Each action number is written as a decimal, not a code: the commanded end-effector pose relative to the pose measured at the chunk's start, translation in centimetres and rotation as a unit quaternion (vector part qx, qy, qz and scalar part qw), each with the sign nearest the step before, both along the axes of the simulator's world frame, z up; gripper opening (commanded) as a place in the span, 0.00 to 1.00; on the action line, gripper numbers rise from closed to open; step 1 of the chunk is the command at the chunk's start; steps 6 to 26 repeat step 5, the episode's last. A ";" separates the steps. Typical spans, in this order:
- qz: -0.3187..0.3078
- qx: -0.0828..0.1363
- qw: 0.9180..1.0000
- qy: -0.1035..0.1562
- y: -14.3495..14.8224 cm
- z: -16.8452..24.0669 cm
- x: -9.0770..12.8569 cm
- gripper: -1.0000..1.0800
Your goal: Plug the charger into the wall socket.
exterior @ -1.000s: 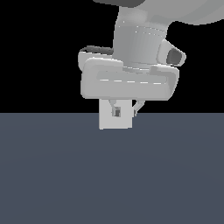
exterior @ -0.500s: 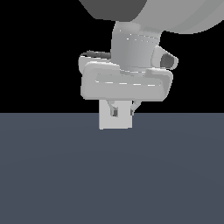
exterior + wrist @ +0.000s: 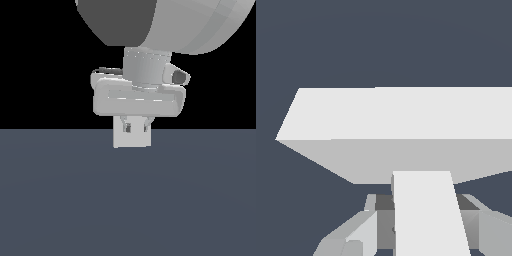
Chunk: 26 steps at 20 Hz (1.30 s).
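In the exterior view my gripper (image 3: 136,129) hangs over the floor with its two fingers close together in front of the wall socket (image 3: 132,141), an upright white square plate. Its orange dots do not show. In the wrist view the charger (image 3: 425,210), a narrow off-white block, sits between my fingers (image 3: 358,234), and the gripper (image 3: 423,237) is shut on it. The charger's far end reaches the socket (image 3: 391,125), which shows as a broad white slab. I cannot tell whether they touch. In the exterior view the charger blends into the white plate.
A plain dark grey-blue floor (image 3: 128,200) spreads under everything, with black background above it. The arm's large grey and white links (image 3: 165,25) fill the top of the exterior view.
The arm's upper links have swung to fill more of the top of the exterior view and the hand has shifted slightly to its left. The plate stays in the same spot, but the fingers have shifted left with the hand.
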<state>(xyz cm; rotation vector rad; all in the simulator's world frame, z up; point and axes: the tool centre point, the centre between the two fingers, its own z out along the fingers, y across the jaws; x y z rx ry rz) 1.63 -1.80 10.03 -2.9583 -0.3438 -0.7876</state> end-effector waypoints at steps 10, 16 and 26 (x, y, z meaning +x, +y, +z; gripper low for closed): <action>0.000 -0.001 1.000 0.000 0.0 0.0 0.2 0.00; 0.000 -0.001 1.000 0.000 0.0 0.0 0.2 0.00; 0.000 -0.001 1.000 0.000 0.0 0.0 0.2 0.00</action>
